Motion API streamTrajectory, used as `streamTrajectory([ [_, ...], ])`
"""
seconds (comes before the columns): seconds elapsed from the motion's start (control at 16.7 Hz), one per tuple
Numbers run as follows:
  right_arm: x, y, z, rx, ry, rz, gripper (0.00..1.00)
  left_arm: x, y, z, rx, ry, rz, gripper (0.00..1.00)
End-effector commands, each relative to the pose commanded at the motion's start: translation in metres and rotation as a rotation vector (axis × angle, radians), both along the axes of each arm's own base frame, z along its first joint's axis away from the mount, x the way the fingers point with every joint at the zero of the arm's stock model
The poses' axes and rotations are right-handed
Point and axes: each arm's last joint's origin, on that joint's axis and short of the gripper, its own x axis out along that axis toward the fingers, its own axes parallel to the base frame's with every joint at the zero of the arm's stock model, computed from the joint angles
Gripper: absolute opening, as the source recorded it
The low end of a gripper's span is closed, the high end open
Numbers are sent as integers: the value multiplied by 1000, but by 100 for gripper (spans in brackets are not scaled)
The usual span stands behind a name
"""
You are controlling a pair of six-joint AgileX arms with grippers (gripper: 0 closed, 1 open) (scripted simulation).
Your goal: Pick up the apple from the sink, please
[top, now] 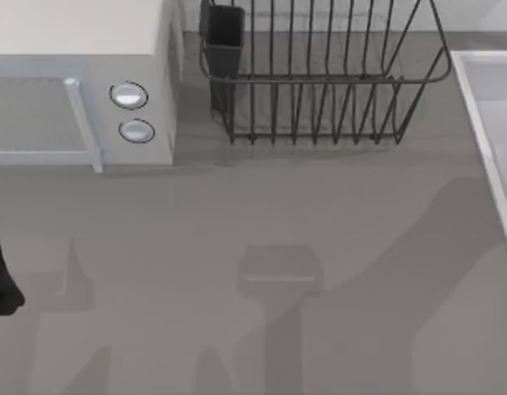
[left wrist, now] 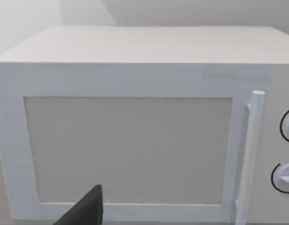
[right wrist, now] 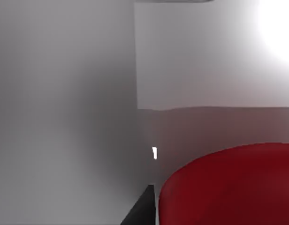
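The left arm (top: 2, 276) sat parked at the worktop's left edge, while one dark finger (right wrist: 143, 208) of the right hand reached low, its grip undetermined.

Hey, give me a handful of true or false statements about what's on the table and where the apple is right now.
1. The microwave sits at the table's left, door closed. True.
2. The dish rack holds plates. False: it holds a dark cup at one end.
3. The apple lies close to the right wrist camera. True.
4. The sink is at the table's left. False: it is at the right edge.
5. The microwave has two round knobs. True.
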Motion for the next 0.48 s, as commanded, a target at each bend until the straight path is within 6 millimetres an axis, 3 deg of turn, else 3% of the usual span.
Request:
streamTrajectory([
  [0.24, 9, -2, 17, -1, -5, 0, 0, 0, 0, 0, 0, 0, 0, 100],
  [0.48, 26, -6, 76, 1, 2, 0, 0, 0, 0, 0, 0, 0, 0, 100],
])
